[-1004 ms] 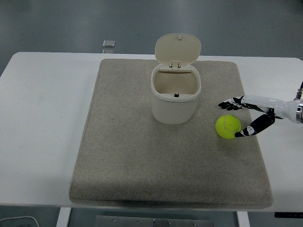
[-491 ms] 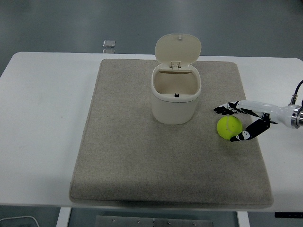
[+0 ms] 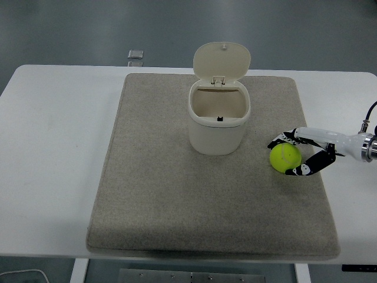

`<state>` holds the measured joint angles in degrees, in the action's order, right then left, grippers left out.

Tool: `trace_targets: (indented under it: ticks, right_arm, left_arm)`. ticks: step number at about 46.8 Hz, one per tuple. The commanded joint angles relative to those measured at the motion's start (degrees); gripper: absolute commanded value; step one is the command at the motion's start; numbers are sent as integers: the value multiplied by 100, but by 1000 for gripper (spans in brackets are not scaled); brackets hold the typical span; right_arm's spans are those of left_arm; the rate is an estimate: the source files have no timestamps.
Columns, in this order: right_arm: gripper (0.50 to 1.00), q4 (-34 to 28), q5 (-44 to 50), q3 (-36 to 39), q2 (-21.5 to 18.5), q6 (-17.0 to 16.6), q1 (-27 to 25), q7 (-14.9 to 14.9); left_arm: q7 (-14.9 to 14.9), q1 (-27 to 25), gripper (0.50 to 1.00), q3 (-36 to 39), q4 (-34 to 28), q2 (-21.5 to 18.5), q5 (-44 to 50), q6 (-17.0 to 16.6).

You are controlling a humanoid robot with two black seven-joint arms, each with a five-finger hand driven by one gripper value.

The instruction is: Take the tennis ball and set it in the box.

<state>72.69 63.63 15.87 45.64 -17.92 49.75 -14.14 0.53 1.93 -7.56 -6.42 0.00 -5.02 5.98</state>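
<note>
The fuzzy yellow-green tennis ball (image 3: pixel 285 158) lies on the grey rectangular fabric mat (image 3: pixel 159 194), just right of the cream plastic box (image 3: pixel 218 118), whose hinged lid stands open. The right robot hand (image 3: pixel 300 154) cups the ball from the right, fingers (image 3: pixel 281 139) curled over its far side and thumb against its near side. The mat covers the white counter (image 3: pixel 53 153).

Evenly and brightly lit from overhead. Mild glare on white tabletop (image 3: pixel 53 147), detail washed out far left of fingers (image 3: pixel 280 140). Soft, short shadows only. Slightly soft focus throughout; faint noise in dark floor (image 3: pixel 70 23) beyond fingers.
</note>
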Motion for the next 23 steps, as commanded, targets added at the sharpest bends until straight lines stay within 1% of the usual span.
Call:
trace_targets:
  ticks: [1, 3, 6, 10, 11, 12, 15, 20, 23]
  right_arm:
    - [664, -9, -26, 30, 6, -1, 9, -28]
    - [631, -9, -35, 39, 15, -1, 9, -63]
    - [568, -9, -53, 48, 15, -1, 9, -81]
    - [525, -1, -88, 65, 24, -1, 18, -151]
    - [507, -9, -88, 74, 24, -1, 26, -194]
    - [500, -9, -97, 109, 24, -1, 26, -238]
    - [500, -9, -167, 311, 41, -1, 44, -379]
    - [500, -1, -483, 732, 77, -98, 70, -415]
    - [500, -1, -545, 865, 77, -194, 202, -415]
  left_arm:
    - [0, 0, 992, 0, 0, 0, 1, 0]
    - [0, 0, 992, 0, 0, 0, 10, 0]
    - [0, 0, 992, 0, 0, 0, 1, 0]
    - [0, 0, 992, 0, 0, 0, 9, 0]
    - [0, 0, 992, 0, 0, 0, 1, 0]
    - [0, 0, 992, 0, 0, 0, 1, 0]
    - [0, 0, 992, 0, 0, 0, 1, 0]
    - [0, 0, 992, 0, 0, 0, 1, 0]
    - [0, 0, 992, 0, 0, 0, 1, 0]
